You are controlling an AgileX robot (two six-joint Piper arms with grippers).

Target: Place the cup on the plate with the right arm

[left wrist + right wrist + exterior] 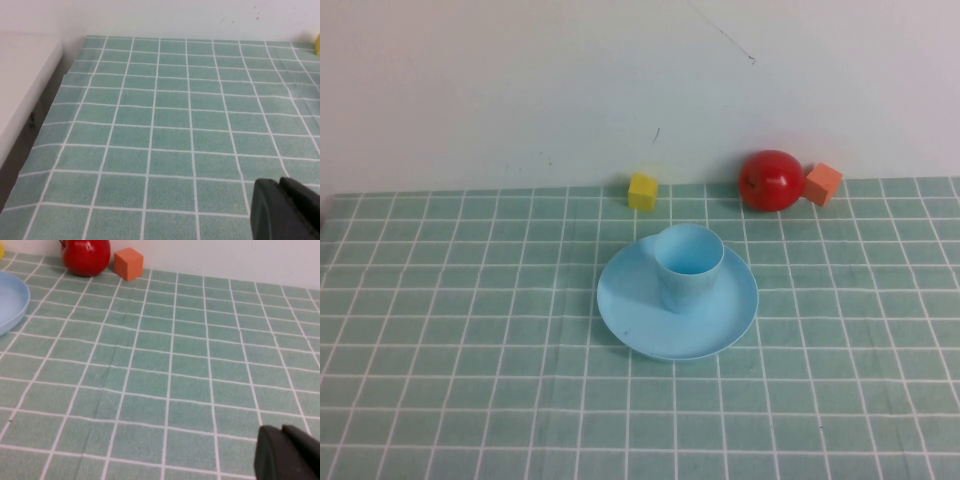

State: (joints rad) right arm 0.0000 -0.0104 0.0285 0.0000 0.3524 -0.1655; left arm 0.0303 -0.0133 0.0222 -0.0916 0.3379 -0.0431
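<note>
- Left gripper (pixel 285 210) visible only in its own wrist view as a dark tip over bare green checked cloth (pixel 440 330); two dark parts pressed together with no gap, so judged closed on nothing; absent from the high view, apparently parked off to the robot's left.
- Yellow cube (pixel 643 190) at the back edge by the wall, left of centre; clear of everything else.
- Plate (pixel 630 310) at the middle of the table, flat on the cloth; cup (pixel 689 262) upright on it, mouth up, seated toward the plate's far side, inside the rim.
- Placement judged already done; good practice now: keep the right arm well back, avoid any sweep past the cup, leave the plate unmoved.
- Red ball (pixel 770 180) and orange cube (pixel 823 184) at the back right, touching or nearly so; hard to tell which.
- Right gripper (pixel 290 452) seen only in its wrist view, low over empty cloth, well apart from the plate's edge; tips together, holding nothing.
- Hidden: both arms' bodies, outside the high view; cup's base, behind its own wall.
</note>
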